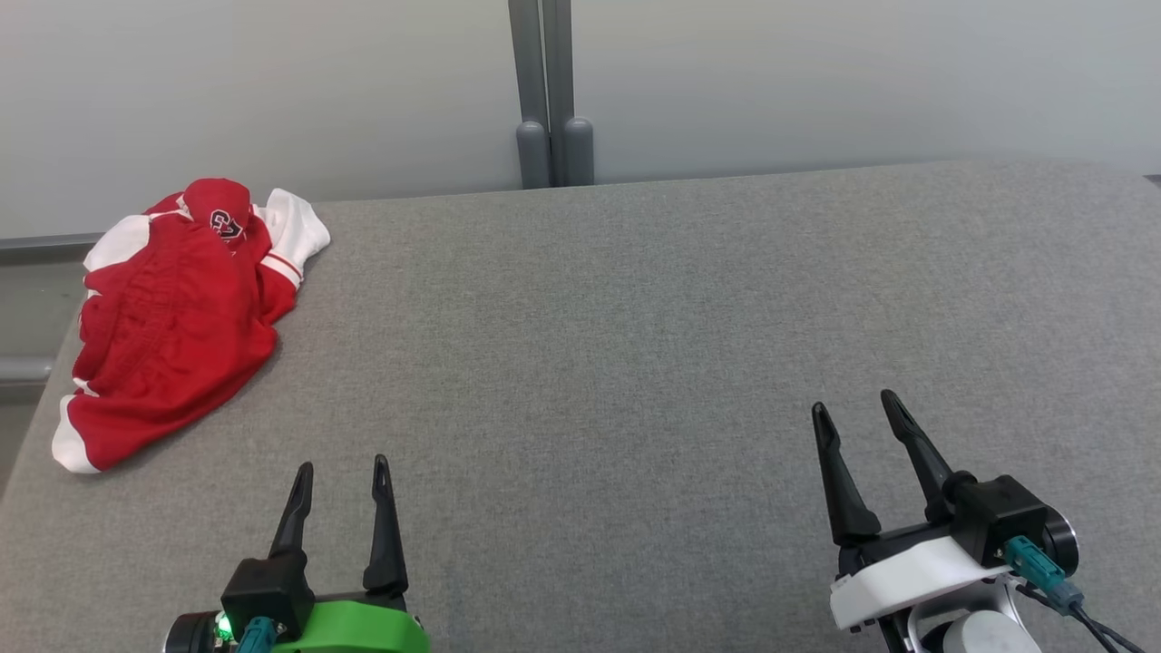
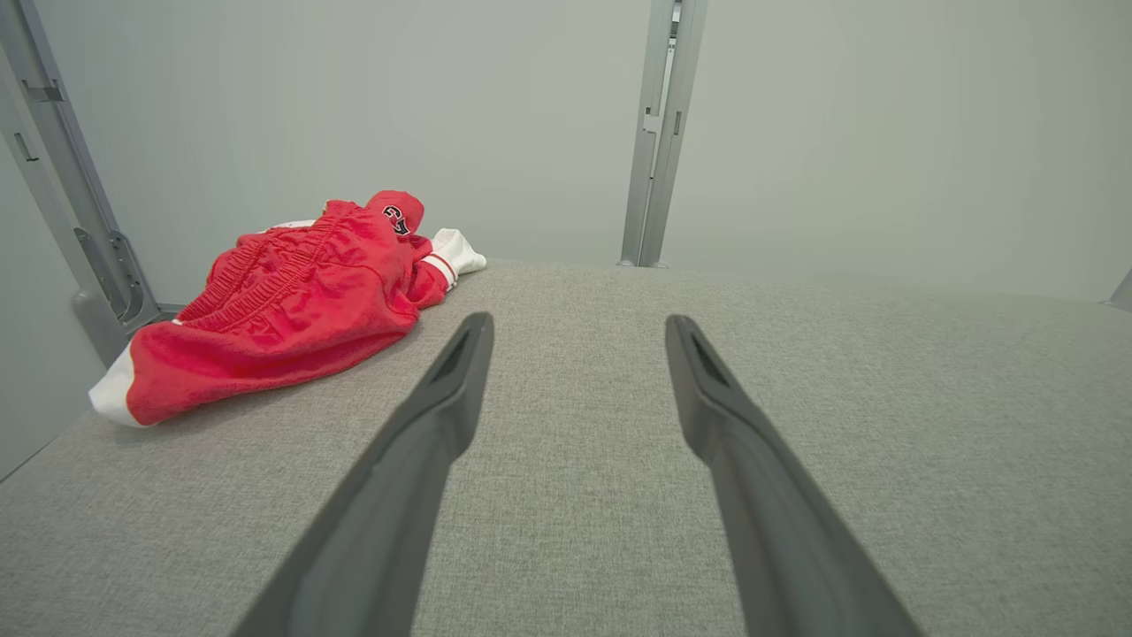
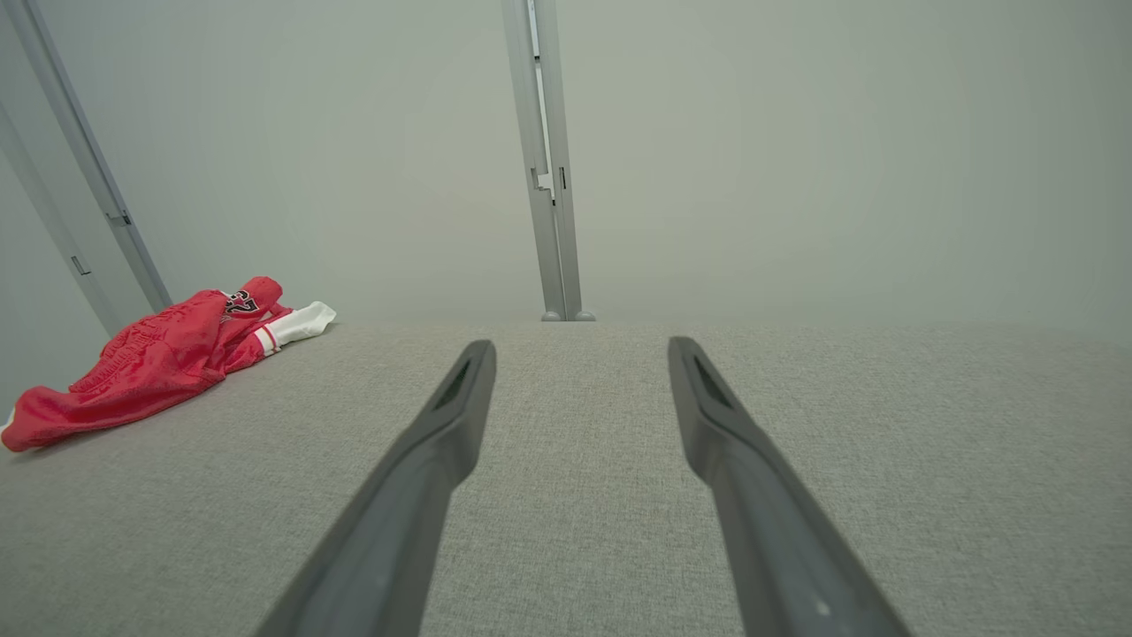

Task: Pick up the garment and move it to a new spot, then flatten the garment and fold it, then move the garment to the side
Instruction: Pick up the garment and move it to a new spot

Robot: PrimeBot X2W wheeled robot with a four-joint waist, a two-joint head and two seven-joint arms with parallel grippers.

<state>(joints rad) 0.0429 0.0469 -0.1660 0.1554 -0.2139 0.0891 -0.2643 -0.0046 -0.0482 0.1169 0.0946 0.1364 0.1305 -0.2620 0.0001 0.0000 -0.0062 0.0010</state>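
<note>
Grey woven fabric covers the desk (image 1: 635, 317), which runs back to a pale wall (image 1: 816, 73) with a grey upright post (image 1: 548, 82) at its middle. I note the garment (image 1: 172, 317), red with white trim, lying crumpled at the far left corner of the desk, one white-edged end close to the desk's left edge.

I find the left gripper (image 1: 343, 463) at the near left on a green-housed wrist, its fingers pointing toward the far side and spread apart, holding nothing. The left wrist view shows bare desk fabric in the gap. The garment lies farther off and to its left, clear of the fingers.

I find the right gripper (image 1: 853, 402) at the near right on a white-housed wrist, leaning slightly leftward, its fingers likewise spread and empty. Both sit low over the desk. Neither touches it. The two grippers are well apart.
</note>
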